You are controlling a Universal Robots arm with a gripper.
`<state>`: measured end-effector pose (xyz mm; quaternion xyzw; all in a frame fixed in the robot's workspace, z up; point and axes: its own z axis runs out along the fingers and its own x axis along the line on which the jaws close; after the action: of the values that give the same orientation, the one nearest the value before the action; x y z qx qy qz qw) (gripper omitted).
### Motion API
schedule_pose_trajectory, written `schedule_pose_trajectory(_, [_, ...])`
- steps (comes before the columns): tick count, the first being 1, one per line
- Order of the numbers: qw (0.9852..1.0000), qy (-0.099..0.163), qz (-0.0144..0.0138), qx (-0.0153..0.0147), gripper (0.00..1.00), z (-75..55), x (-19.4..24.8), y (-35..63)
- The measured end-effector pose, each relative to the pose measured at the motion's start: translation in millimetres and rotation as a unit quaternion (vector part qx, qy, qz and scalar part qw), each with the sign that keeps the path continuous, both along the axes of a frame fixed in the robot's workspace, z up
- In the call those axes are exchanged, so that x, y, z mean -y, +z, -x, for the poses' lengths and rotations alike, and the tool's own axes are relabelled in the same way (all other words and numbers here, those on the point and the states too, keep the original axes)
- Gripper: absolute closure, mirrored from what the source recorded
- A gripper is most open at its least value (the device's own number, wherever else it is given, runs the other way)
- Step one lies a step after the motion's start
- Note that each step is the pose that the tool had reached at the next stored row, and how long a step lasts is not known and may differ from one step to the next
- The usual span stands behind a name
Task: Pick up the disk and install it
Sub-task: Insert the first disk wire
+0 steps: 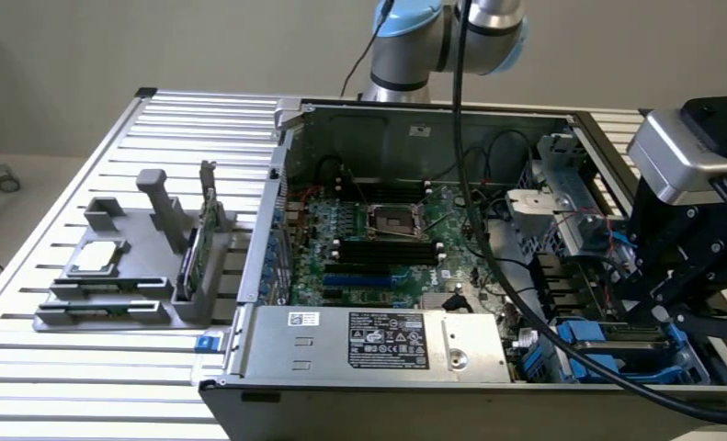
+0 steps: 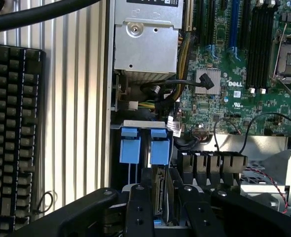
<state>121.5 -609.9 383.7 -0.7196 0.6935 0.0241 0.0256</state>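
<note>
Fingers (image 2: 138,212), blocky matte black, part open over blue drive bay.

Motherboard (image 2: 264,106): the brand "DELL" is printed in white on the green board, just beside the small silver heatsink (image 2: 207,79).

Power supply (image 1: 376,342): a large black label (image 1: 389,343) carries rows of marks and fine print, none legible. A smaller white sticker (image 1: 303,319) near it bears print that is also illegible.
</note>
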Motion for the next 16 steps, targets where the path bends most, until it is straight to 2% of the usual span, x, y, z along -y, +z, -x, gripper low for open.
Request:
schedule_pose_trajectory(4, [1.0, -0.005, 0.0, 0.0, 0.72, 0.0, 0.0, 0.0])
schedule_pose_trajectory(9, [0.9993, -0.036, 0.0, 0.0, 0.72, 0.0, 0.0, 0.0])
schedule_pose_trajectory(13, [0.9978, -0.067, 0.0, 0.0, 0.72, 0.0, 0.0, 0.0])
schedule_pose_trajectory(16, [0.9958, -0.091, 0.0, 0.0, 0.72, 0.0, 0.0, 0.0])
